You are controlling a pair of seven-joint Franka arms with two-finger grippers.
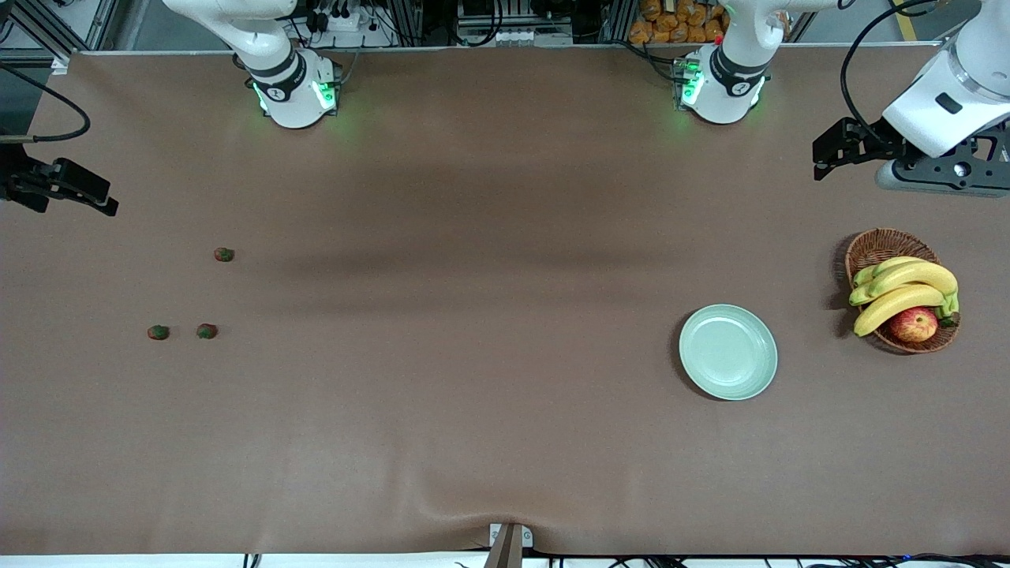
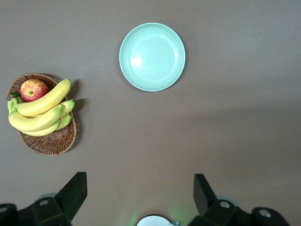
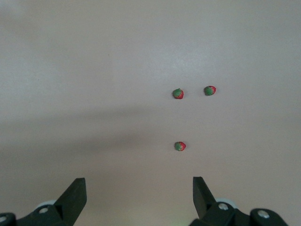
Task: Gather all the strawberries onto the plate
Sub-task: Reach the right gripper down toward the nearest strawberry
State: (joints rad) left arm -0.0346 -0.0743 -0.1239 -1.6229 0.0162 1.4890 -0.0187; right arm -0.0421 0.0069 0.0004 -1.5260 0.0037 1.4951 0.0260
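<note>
Front view shows a long brown table (image 1: pixel 473 442) with two white robot arms standing along one edge. The plate (image 1: pixel 728 352) is pale green and round. It sits flat on the table toward the left arm's end, and nothing lies in it. Near it, closer to that end of the table, is a brown wicker basket (image 1: pixel 876 246). The basket is full. It holds a bunch of yellow bananas (image 1: pixel 907 288) and a red-yellow apple (image 1: pixel 913 324). The apple is tucked in at the side of the basket nearer to the front camera, touching the bananas. The plate and the basket do not touch.

The three strawberries (image 1: pixel 224 254) lie on the bare table toward the right arm's end, well apart from the plate. They are tiny, red with green caps. Two of them lie side by side, near each other but not touching. The third one lies a bit farther from the front camera than those two. None of them is in a container.

The left gripper (image 2: pixel 140 195) hangs up in the air over the table at the left arm's end, near the basket. Its fingers are spread wide and hold nothing. The right gripper (image 3: pixel 139 197) hangs over the table at the right arm's end, near the strawberries. Its fingers are also spread wide and hold nothing.
</note>
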